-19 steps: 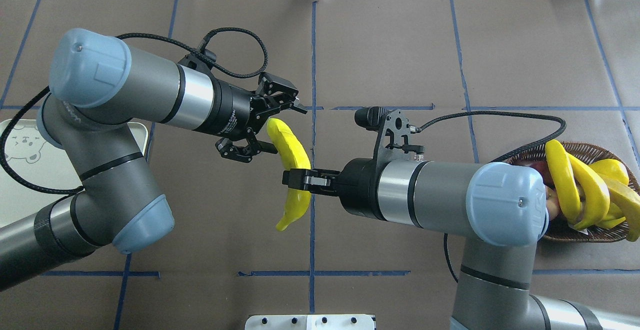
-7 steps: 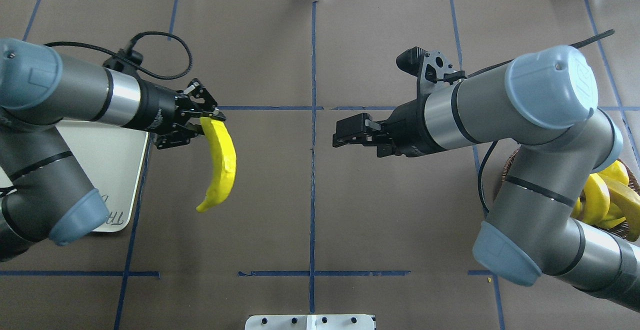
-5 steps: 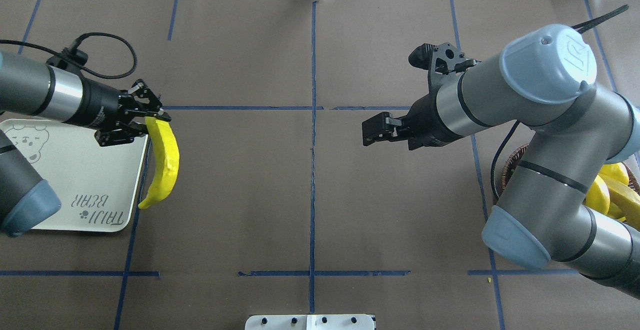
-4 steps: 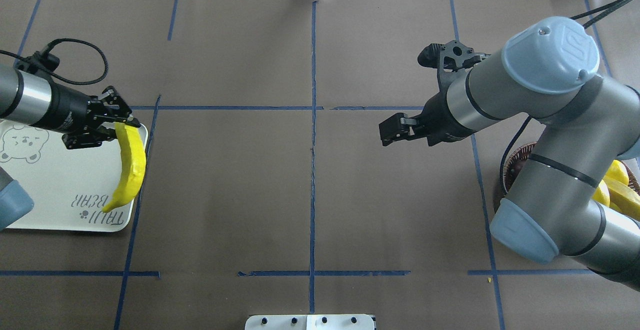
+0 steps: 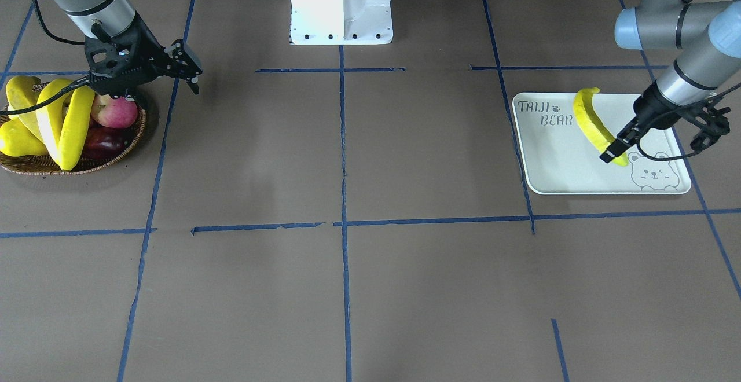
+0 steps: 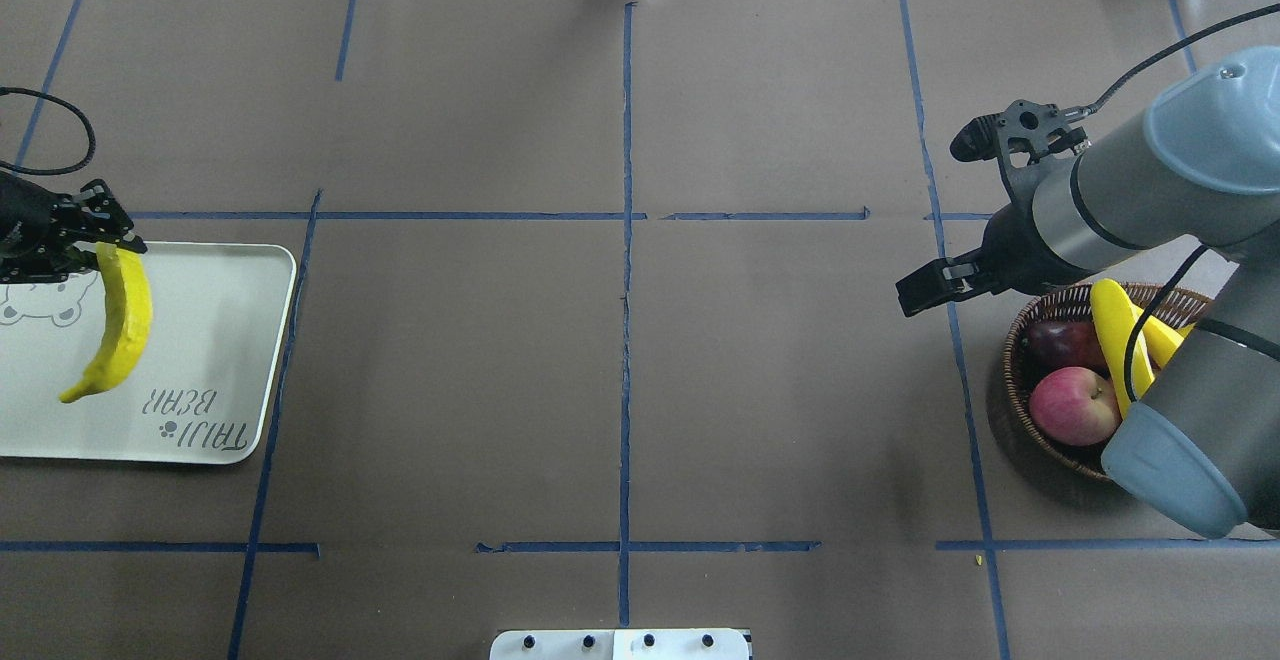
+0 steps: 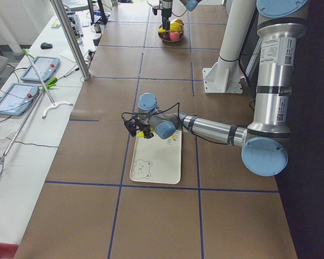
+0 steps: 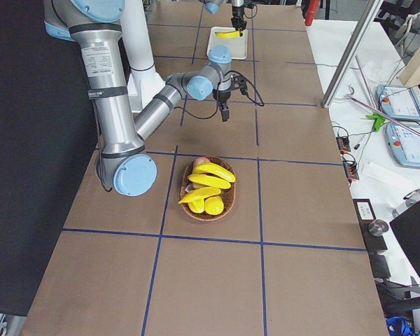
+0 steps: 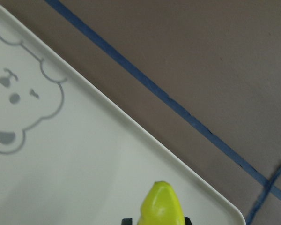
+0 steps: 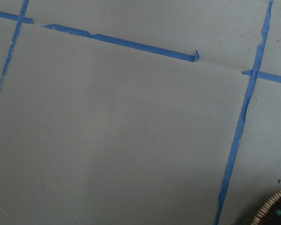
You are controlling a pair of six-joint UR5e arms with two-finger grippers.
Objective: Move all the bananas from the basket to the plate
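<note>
My left gripper [image 6: 95, 245] is shut on the top end of a yellow banana [image 6: 115, 325], which hangs over the white bear plate [image 6: 220, 340]. The front view shows the same gripper [image 5: 613, 151], banana [image 5: 589, 120] and plate [image 5: 556, 168]; whether the banana touches the plate I cannot tell. The left wrist view shows the banana's end [image 9: 161, 206] above the plate [image 9: 61, 154]. My right gripper [image 6: 915, 295] is open and empty, hovering beside the wicker basket [image 6: 1010, 370]. Bananas [image 5: 63, 127] lie in the basket [image 5: 87, 165], partly hidden by my right arm in the overhead view.
The basket also holds a red apple [image 6: 1075, 405], a dark purple fruit [image 6: 1060, 340] and a stubby yellow pear [image 5: 17, 139]. The robot's white base [image 5: 341, 6] stands at the table's near edge. Blue tape lines cross the brown table cover.
My left arm took the banana from the right gripper at the table's middle and carried it left, over the plate. My right gripper let go and drew back right, beside the basket.
</note>
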